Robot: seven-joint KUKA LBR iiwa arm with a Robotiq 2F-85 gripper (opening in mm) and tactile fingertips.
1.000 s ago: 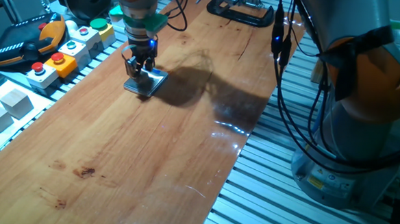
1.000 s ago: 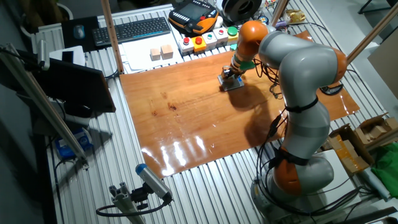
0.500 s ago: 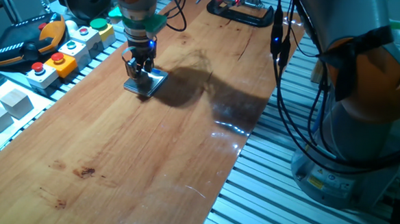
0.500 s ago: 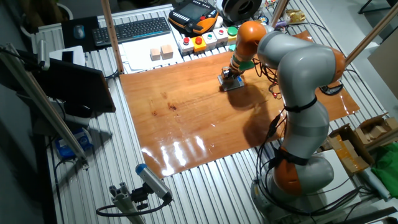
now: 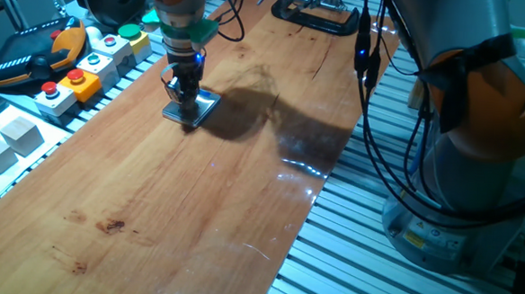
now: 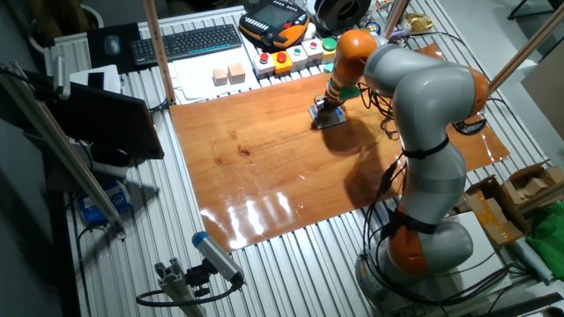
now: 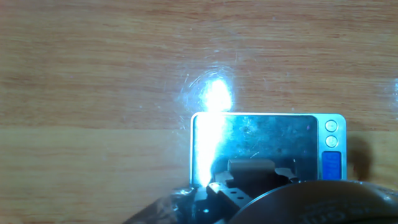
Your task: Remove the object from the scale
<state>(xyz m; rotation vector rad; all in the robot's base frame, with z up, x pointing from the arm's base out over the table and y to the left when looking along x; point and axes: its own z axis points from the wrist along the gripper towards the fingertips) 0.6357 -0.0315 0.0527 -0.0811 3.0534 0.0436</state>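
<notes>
The scale (image 5: 205,106) is a small silvery plate on the wooden table, at its far left part. It also shows in the other fixed view (image 6: 334,121) and fills the lower hand view (image 7: 267,134), with a blue display at its right end. My gripper (image 5: 185,100) stands straight down on the plate, its fingers drawn close together. In the hand view the tiny beige-grey cube (image 7: 251,167) sits on the plate right at my dark fingers (image 7: 217,190). The fixed views hide the cube behind the fingers.
Coloured button boxes (image 5: 75,81) line the table's left edge, with an orange-black pendant (image 5: 33,56) beyond them. Two larger pale cubes (image 5: 11,141) lie off the board at the left. A black clamp (image 5: 316,15) sits at the far edge. A keyboard (image 6: 189,41) lies behind.
The fingers have drawn together around the cube on the plate. The arm and the scale have hardly moved.
</notes>
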